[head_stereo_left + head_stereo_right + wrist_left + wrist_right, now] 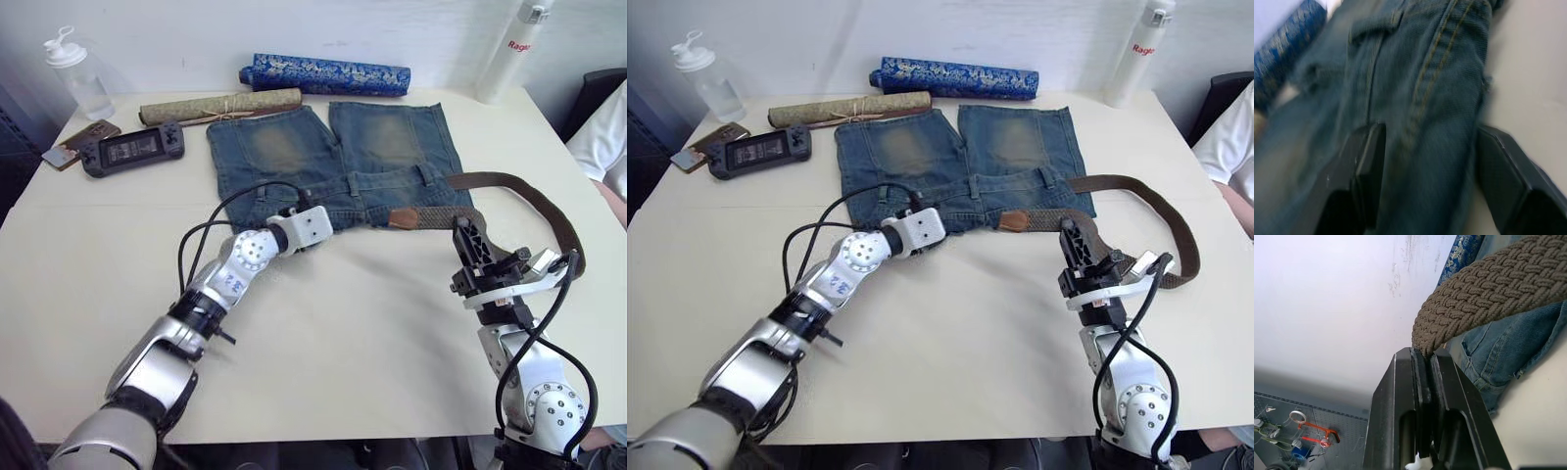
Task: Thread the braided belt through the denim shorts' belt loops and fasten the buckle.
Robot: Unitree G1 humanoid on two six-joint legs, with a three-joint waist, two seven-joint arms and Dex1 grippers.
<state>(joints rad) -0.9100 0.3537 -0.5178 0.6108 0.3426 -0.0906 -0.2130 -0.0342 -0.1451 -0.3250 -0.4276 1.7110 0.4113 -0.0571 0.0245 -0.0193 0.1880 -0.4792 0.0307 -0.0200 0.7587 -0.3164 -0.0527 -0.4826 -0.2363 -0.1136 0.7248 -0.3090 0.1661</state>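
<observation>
On the table, both grippers work at the waistband edge of the denim shorts, which lie flat at centre with the legs pointing to 12 o'clock.

Left to right: the left gripper stands wide, its two fingers straddling a fold of denim at the near waistband without clamping it. At 3 o'clock from it, the braided belt shows its tan leather tip held up in the air in front of the waistband; the strap runs rightward, then loops back toward 5 o'clock across the table. The right gripper is pinched closed on the braided belt's woven strap, just beside the shorts' right end.
</observation>
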